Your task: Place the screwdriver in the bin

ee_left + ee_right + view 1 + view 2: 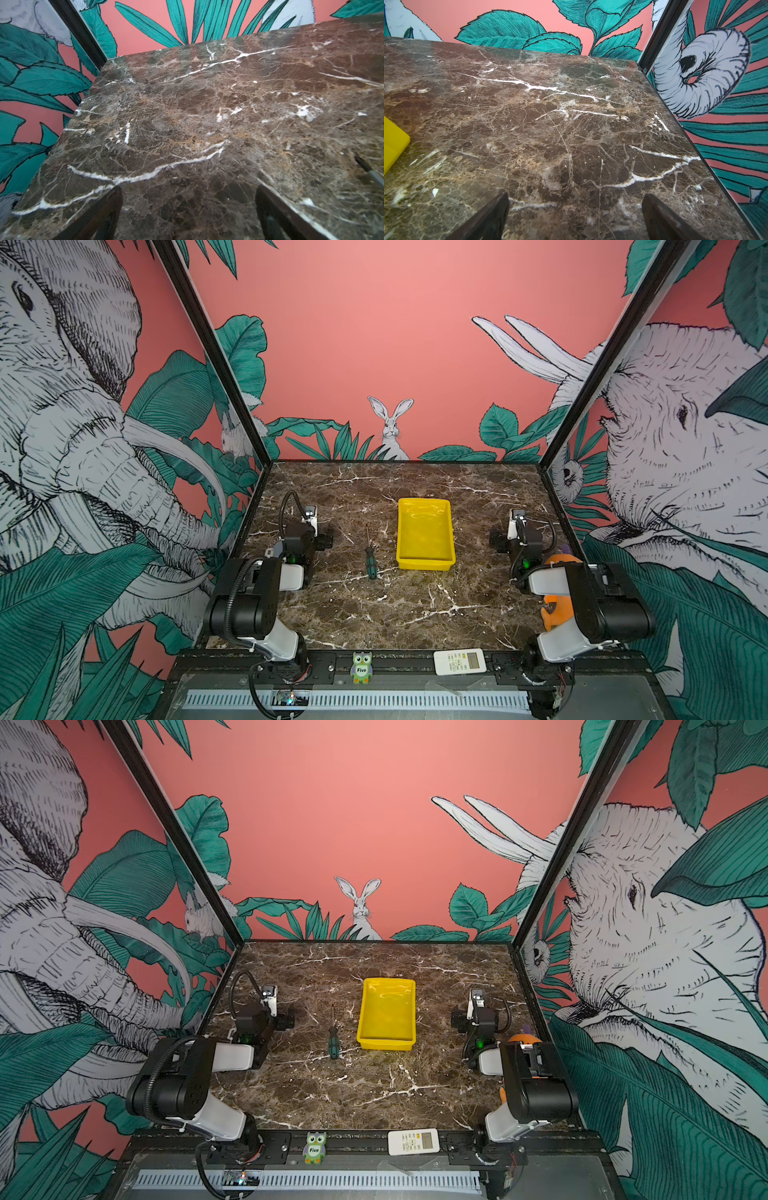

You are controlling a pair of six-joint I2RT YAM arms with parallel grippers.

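While screwdriver [370,561] lies just beside bin [424,565] | owl figure [361,668], remote [459,662] well apart

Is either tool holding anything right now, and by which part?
Nothing is held. The left tool and right tool stand open and empty; the screwdriver lies untouched on the table beside the bin.

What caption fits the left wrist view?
Left pincer open and empty over the marble table, with the tip of the screwdriver at the frame's edge.
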